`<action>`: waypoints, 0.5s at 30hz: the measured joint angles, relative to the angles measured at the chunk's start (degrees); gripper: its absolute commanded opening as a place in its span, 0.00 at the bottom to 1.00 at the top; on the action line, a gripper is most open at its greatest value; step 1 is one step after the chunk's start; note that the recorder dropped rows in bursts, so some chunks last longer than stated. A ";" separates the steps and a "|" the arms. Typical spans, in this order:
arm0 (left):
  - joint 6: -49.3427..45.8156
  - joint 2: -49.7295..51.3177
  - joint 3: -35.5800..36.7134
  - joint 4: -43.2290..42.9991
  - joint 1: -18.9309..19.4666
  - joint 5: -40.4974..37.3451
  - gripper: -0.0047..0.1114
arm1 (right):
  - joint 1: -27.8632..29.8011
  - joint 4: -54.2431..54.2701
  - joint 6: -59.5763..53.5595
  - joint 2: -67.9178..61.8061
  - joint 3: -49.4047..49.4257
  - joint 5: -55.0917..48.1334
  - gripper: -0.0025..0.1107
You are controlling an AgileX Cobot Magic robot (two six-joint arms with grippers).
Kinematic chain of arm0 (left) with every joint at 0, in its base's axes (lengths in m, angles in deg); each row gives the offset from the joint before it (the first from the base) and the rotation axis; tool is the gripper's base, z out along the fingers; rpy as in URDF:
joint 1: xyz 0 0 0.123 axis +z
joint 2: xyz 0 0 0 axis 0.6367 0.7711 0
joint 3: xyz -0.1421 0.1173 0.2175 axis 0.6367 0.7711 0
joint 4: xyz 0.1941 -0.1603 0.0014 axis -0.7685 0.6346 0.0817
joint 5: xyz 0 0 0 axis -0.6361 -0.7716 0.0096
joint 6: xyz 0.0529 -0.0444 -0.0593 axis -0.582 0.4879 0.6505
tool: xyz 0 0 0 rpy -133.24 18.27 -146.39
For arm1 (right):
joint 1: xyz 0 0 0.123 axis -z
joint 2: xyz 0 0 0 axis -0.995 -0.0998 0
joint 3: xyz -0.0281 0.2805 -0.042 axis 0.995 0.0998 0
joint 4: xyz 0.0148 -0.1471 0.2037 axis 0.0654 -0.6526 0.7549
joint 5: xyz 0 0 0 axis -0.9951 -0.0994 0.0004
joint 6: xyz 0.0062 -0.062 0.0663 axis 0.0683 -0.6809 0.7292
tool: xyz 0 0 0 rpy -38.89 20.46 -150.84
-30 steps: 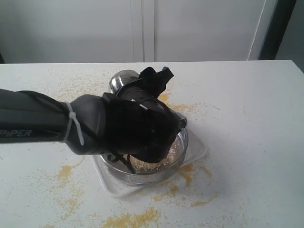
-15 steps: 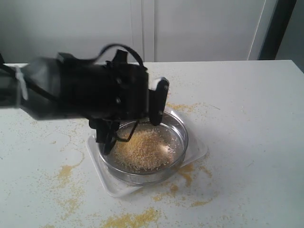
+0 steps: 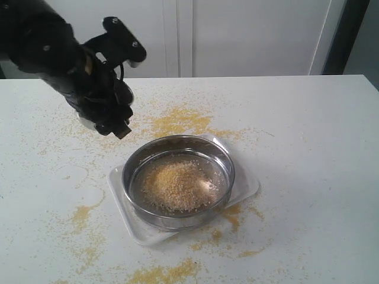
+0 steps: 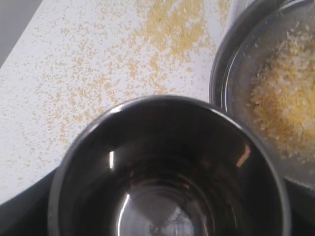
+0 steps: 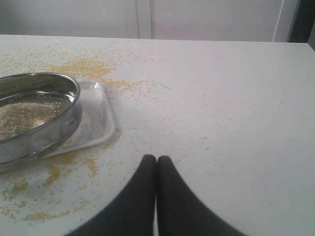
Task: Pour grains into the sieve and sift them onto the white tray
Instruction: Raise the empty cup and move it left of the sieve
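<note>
- Holding the empty steel cup [image 4: 167,172], the left gripper [image 3: 118,89] hangs at 10 o'clock of the sieve [image 3: 177,140], jaws spread around the cup; pouring looks done.
- The grains [image 3: 177,184] heap inside the sieve, which rests on the white tray [image 3: 137,229] to catch fines.
- The tray's long axis runs 8 to 2 o'clock.
- The right gripper [image 5: 156,169] is pinched closed, empty.

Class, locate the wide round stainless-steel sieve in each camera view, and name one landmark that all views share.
Exterior view: the wide round stainless-steel sieve sits just below centre, on the flat white tray.
Left wrist view: the sieve curves past the small round steel cup.
Right wrist view: the sieve lies ahead of the shut black claw, to one side.
Shared landmark: the patch of spilled yellow meal beside the sieve.
</note>
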 measured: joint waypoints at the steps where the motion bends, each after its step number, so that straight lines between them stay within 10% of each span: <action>1: 0.00 -0.96 1.62 1.30 1.11 2.11 0.04 | 0.00 0.00 0.00 0.00 0.00 0.00 0.02; 15: 8.28 -6.21 25.11 8.81 13.79 45.27 0.04 | 0.00 0.00 0.00 0.00 0.00 0.00 0.02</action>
